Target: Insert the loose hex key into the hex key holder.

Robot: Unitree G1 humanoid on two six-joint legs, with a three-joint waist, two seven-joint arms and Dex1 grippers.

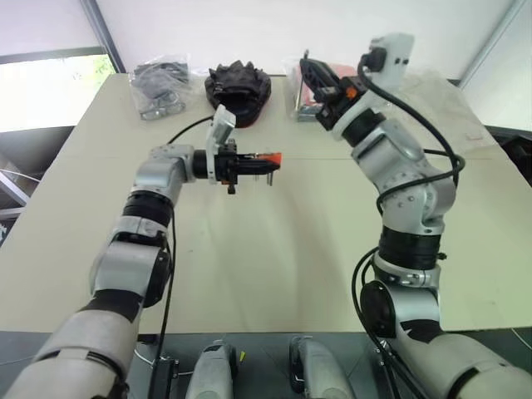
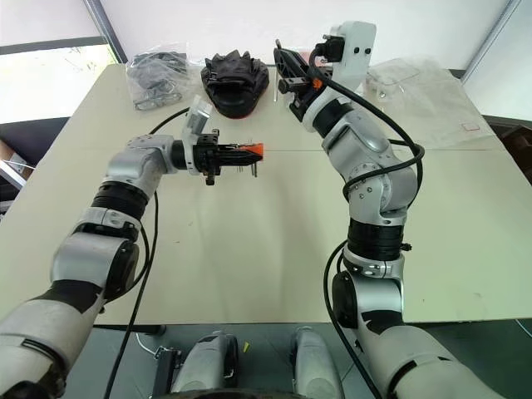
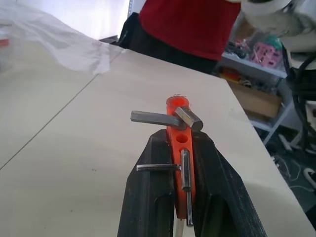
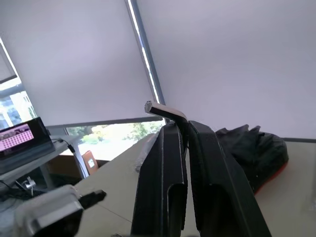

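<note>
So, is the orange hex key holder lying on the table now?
No, the left gripper holds the hex key holder clamped between its black fingers, raised above the table.

Soft, even daylight enters from a bright, washed-out window (image 1: 50, 87) at the left; the table (image 1: 291, 249) shows faint shadows, background perhaps slightly blurred.

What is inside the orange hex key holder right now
The hex key holder carries several metallic keys and one empty hole near its top. Its lower part is covered by the left hand.
</note>
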